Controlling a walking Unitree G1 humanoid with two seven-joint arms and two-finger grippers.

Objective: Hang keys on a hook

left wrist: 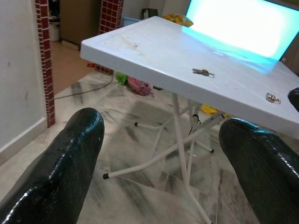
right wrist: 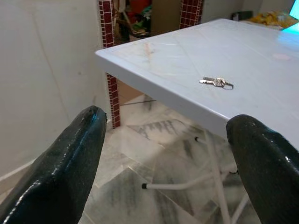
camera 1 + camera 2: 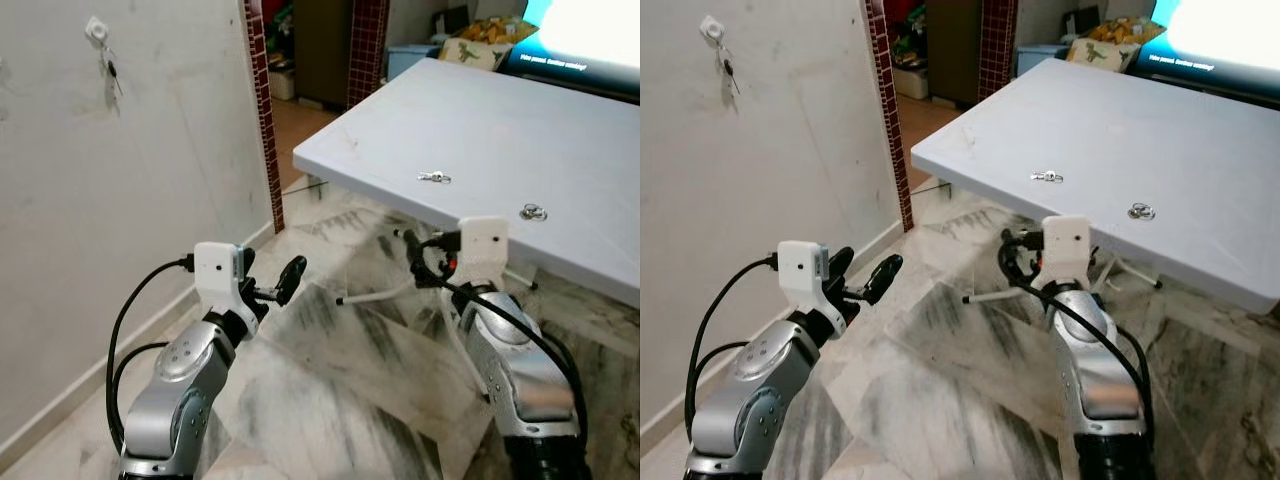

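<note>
A small bunch of keys lies on the white table, a little in from its near edge. A second key ring lies further right. High on the grey wall at left is a white hook with a dark key hanging from it. My left gripper is open and empty, held above table height between wall and table. Open and empty too, my right gripper sits just above the height of the table's near edge, short of the keys.
White folding table legs stand on the marble floor. A red brick pillar edges a doorway beyond the wall. A bright screen and clutter sit at the table's far side.
</note>
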